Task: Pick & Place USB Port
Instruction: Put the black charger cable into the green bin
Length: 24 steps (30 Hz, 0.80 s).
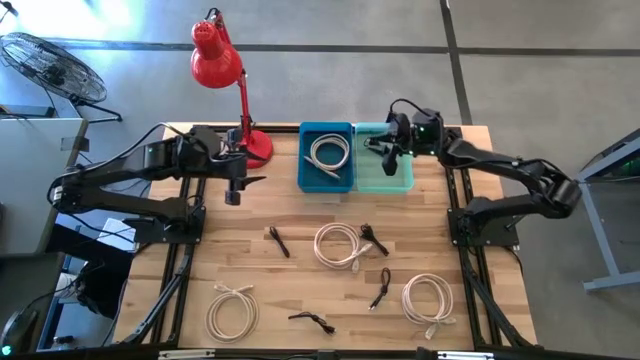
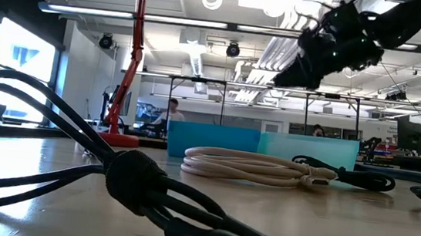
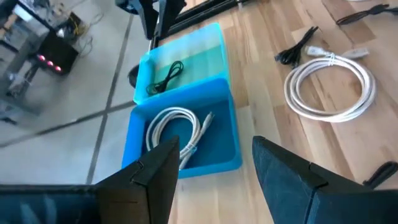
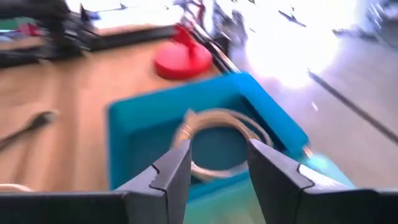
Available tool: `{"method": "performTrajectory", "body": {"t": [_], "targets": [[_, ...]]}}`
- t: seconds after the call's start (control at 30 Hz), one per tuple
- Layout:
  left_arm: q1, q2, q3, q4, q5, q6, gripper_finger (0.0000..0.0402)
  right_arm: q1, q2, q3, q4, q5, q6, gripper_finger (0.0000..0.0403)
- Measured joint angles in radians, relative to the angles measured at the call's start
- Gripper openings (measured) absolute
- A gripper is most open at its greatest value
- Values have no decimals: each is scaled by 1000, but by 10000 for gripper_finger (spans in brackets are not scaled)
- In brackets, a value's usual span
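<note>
Two bins stand side by side at the table's far middle. The blue bin (image 1: 325,157) holds a coiled white cable (image 3: 174,127). The teal bin (image 1: 400,180) holds a thin black cable (image 3: 165,78) lying on its floor. My right gripper (image 4: 217,155) hangs open above the teal bin (image 3: 186,56), nothing between its fingers; it shows high in the low view (image 2: 334,45). My left gripper (image 3: 214,162) is open and empty, raised over the table left of the blue bin (image 3: 211,149), beside the red lamp's base (image 1: 255,148).
Loose on the wooden table (image 1: 300,280) lie three white coiled cables (image 1: 340,243) (image 1: 232,308) (image 1: 430,300) and several short black cables (image 1: 278,241) (image 1: 373,238) (image 1: 380,288) (image 1: 312,320). A red desk lamp (image 1: 215,55) stands at the far left.
</note>
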Motion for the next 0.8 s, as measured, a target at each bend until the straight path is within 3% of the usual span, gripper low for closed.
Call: {"method": "performTrajectory", "body": {"t": [0.23, 0.8], "targets": [[0, 3, 0, -4, 7, 96, 198, 82, -75, 0, 3, -46, -73, 150], [1, 3, 0, -4, 7, 124, 198, 191, -116, 0, -7, -45, -131, 150]]}}
